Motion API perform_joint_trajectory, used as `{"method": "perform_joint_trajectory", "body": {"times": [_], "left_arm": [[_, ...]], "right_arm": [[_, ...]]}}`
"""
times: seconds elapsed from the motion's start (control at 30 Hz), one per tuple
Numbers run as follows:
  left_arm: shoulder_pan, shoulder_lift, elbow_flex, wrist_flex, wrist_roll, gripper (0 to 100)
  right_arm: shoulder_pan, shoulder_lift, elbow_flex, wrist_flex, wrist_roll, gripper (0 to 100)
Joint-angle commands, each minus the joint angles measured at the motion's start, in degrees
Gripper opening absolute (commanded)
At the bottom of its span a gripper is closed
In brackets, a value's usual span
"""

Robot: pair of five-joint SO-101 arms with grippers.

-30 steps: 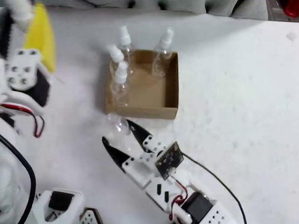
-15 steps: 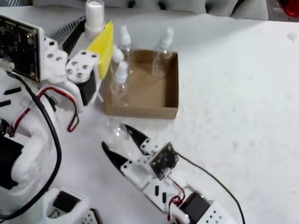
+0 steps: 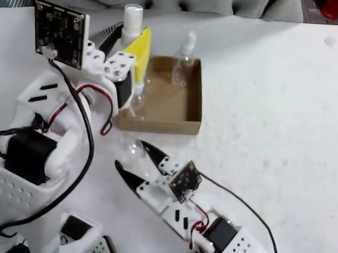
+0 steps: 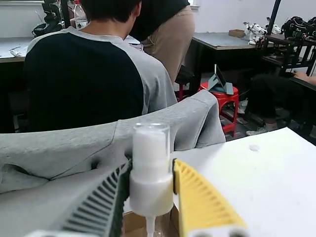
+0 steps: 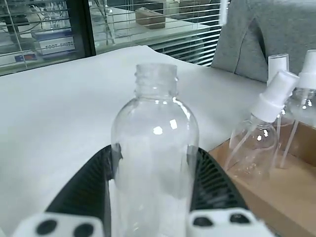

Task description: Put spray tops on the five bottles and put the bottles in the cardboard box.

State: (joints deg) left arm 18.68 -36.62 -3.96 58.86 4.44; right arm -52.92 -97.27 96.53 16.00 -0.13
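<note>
**A:** Your left tool (image 3: 129, 33) (image 4: 149, 170) is clamped on a spray top (image 3: 132, 17) (image 4: 150, 148). The yellow finger (image 3: 139, 48) (image 4: 202, 202) presses one side of the white collar and the grey ribbed finger (image 4: 98, 207) the other. The clear cap points up and the thin tube hangs down between them.

**B:** Where does that put it?

**A:** Raised above the cardboard box (image 3: 174, 126), over the box's far corner on your left arm's side.

**B:** And your right tool?

**A:** Your right tool (image 3: 131, 154) (image 5: 152, 158) sits low on the desk (image 3: 269, 108), just in front of the box's near wall. Its black fingers (image 3: 154, 152) (image 5: 84, 192) are spread to the width of the open bottle (image 3: 132, 143) (image 5: 154, 133) and lie against both its sides, so it has the bottle gripped.

**B:** How does that bottle stand?

**A:** Upright on the desk, threaded neck bare, outside the box and close to the near wall at the corner on your left arm's side.

**B:** What is in the box?

**A:** Capped bottles (image 5: 256, 143) stand upright inside it. From above you see one (image 3: 184, 55) against the far wall, while your left arm covers the box's side nearest it. Your right wrist view shows at least three white tops in the box.
</note>
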Motion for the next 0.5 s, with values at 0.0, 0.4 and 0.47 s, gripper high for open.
{"method": "perform_joint_trajectory", "body": {"times": [0.0, 0.4, 0.47], "left_arm": [[0.6, -4.8, -0.3, -0.3, 0.8, 2], [0.6, -17.3, 12.4, -2.0, 0.8, 2], [0.6, -19.1, 14.6, -3.2, 0.8, 2]], "right_arm": [[-0.1, -0.1, 0.6, -1.0, -0.3, 1.6], [0.0, 0.3, 0.6, -0.5, -0.4, 1.6], [0.0, 0.3, 0.6, -0.4, -0.4, 1.6]]}}
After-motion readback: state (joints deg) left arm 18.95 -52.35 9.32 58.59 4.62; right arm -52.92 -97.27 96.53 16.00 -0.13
